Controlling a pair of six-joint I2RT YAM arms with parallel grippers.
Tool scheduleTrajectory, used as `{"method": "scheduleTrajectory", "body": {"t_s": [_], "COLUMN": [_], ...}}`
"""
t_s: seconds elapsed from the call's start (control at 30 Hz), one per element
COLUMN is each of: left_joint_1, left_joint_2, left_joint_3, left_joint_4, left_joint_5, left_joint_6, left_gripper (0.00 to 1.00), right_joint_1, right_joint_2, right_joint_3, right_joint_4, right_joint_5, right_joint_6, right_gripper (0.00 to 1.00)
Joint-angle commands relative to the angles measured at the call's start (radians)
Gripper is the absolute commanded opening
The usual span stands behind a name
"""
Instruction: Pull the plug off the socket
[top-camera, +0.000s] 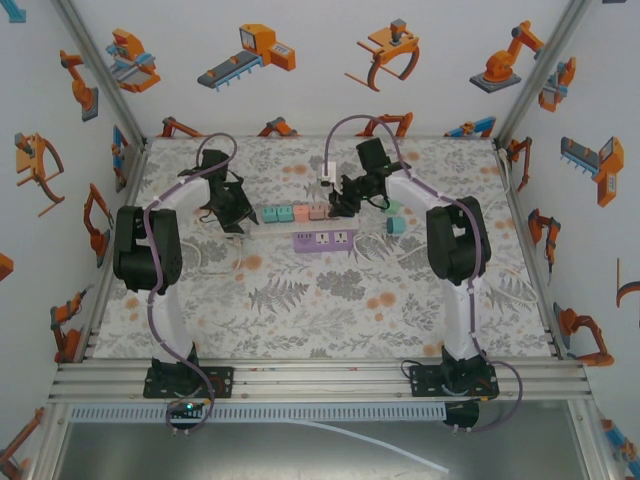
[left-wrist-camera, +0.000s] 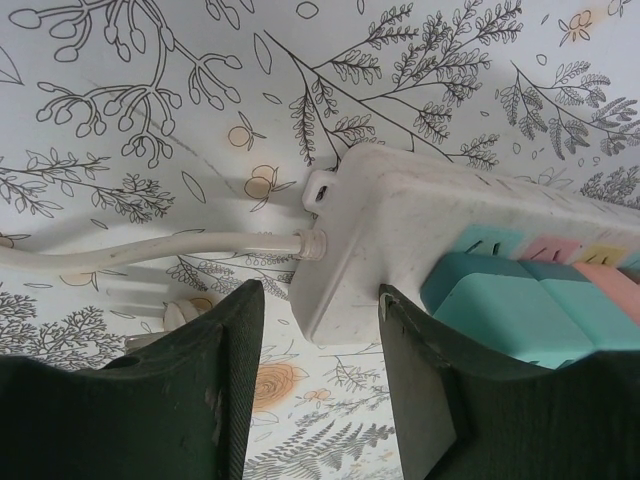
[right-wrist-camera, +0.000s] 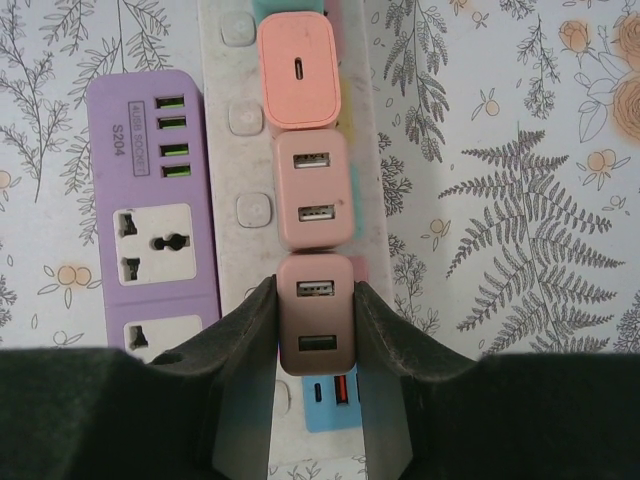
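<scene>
A white socket strip (top-camera: 290, 216) lies across the far middle of the table with several coloured plugs in a row on it. In the right wrist view my right gripper (right-wrist-camera: 315, 288) is shut on a dusty-pink plug (right-wrist-camera: 316, 335) with two USB ports, one finger pressed on each side. The plug still sits over the strip (right-wrist-camera: 240, 160). My left gripper (left-wrist-camera: 320, 295) is open and straddles the strip's cable end (left-wrist-camera: 400, 230): the right finger lies against the strip's side and the left finger stands apart from it. From above, the left gripper (top-camera: 235, 222) is at the strip's left end and the right gripper (top-camera: 345, 205) at its right.
A purple socket strip (right-wrist-camera: 150, 230) lies right alongside the white one. More pink plugs (right-wrist-camera: 313, 190) and a blue one (right-wrist-camera: 330, 400) flank the held plug. Teal plugs (left-wrist-camera: 500, 310) sit by my left fingers. The white cable (left-wrist-camera: 150, 250) trails left. A loose teal block (top-camera: 396, 225) lies to the right.
</scene>
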Motion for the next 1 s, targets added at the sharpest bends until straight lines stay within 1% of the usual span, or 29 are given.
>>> {"method": "scheduleTrajectory", "body": {"t_s": [0.0,0.1,0.23,0.33,0.43,0.5,0.67,0.77,0.83,0.9,0.97], "left_joint_1": [-0.012,-0.011,-0.013,-0.012,-0.012,-0.012,-0.009,-0.010,-0.010,-0.012,-0.016], "left_joint_2": [0.035,0.035,0.034,0.034,0.037,0.038,0.030,0.030,0.032,0.038,0.047], "left_joint_3": [-0.052,-0.054,-0.055,-0.056,-0.058,-0.059,-0.062,-0.058,-0.055,-0.052,-0.047], "left_joint_4": [-0.083,-0.085,-0.084,-0.084,-0.084,-0.083,-0.084,-0.087,-0.091,-0.090,-0.094], "left_joint_5": [-0.075,-0.072,-0.071,-0.077,-0.083,-0.080,-0.074,-0.075,-0.076,-0.081,-0.088], "left_joint_6": [0.007,0.005,0.002,0.000,0.001,0.000,0.004,0.014,0.019,0.025,0.028], "left_gripper": [0.48,0.48,0.48,0.48,0.48,0.48,0.48,0.48,0.48,0.48,0.48], "right_joint_1": [0.009,0.010,0.013,0.010,0.004,0.003,-0.008,-0.006,0.010,0.033,0.041], "right_joint_2": [-0.007,-0.016,-0.036,-0.040,-0.030,-0.026,-0.027,-0.039,-0.046,-0.048,-0.050], "right_joint_3": [0.018,0.007,-0.016,-0.012,0.006,0.003,-0.002,-0.019,-0.013,0.003,0.013], "right_joint_4": [0.084,0.086,0.104,0.104,0.128,0.150,0.150,0.144,0.071,-0.015,-0.031], "right_joint_5": [-0.105,-0.062,-0.017,-0.053,-0.106,-0.103,-0.079,-0.059,-0.016,0.073,0.096], "right_joint_6": [0.058,0.029,0.003,0.021,0.105,0.140,0.159,0.099,-0.025,-0.162,-0.188], "right_gripper": [0.13,0.09,0.08,0.09,0.08,0.08,0.08,0.08,0.08,0.07,0.07]}}
